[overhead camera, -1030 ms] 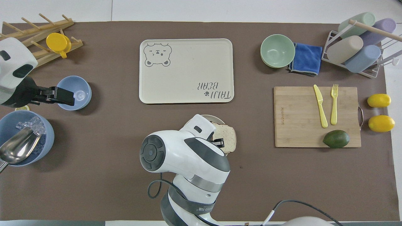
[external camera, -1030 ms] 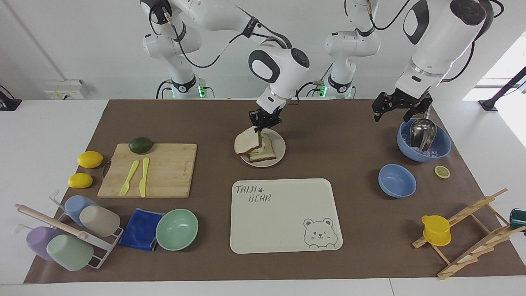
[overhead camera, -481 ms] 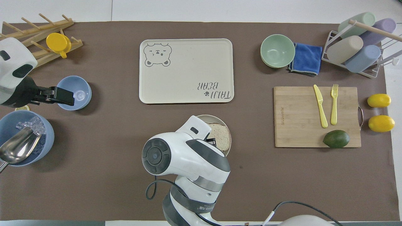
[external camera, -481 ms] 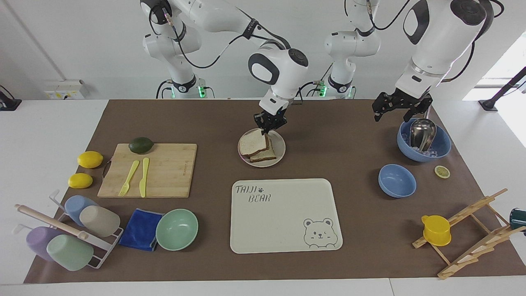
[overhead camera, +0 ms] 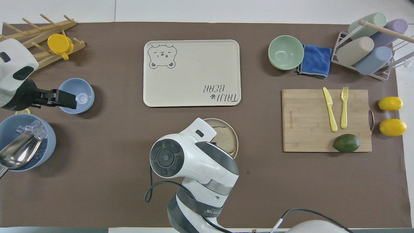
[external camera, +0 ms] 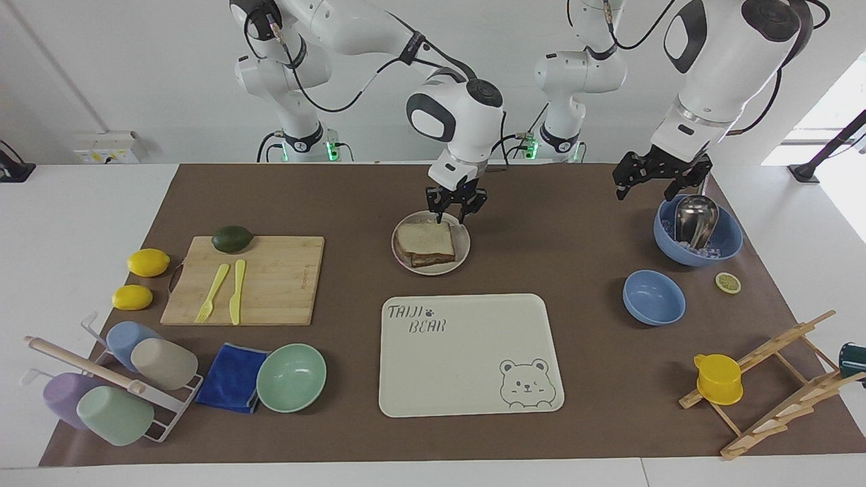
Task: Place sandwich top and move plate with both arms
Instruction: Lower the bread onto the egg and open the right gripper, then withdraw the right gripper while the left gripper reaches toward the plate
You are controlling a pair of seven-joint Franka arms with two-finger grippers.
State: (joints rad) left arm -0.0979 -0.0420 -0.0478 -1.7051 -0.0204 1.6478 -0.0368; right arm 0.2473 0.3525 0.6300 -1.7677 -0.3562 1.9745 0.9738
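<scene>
The sandwich top (external camera: 425, 237) lies flat on the lower slice on the small cream plate (external camera: 465, 249), squarely stacked. My right gripper (external camera: 455, 215) hangs open and empty just above the plate's edge nearest the robots, clear of the bread. In the overhead view the right arm's wrist hides the gripper and part of the plate (overhead camera: 235, 137); the bread (overhead camera: 225, 139) shows beside it. My left gripper (external camera: 646, 193) waits in the air over the table beside the large blue bowl, holding nothing.
The bear tray (external camera: 467, 352) lies just farther from the robots than the plate. A large blue bowl with ice and a metal scoop (external camera: 697, 233) and a small blue bowl (external camera: 653, 296) sit toward the left arm's end. A cutting board (external camera: 247, 279) lies toward the right arm's end.
My right gripper let go of the tilted bread slice; it dropped flat onto the sandwich. The gripper opened and moved slightly toward the left arm's end. The left arm has not moved.
</scene>
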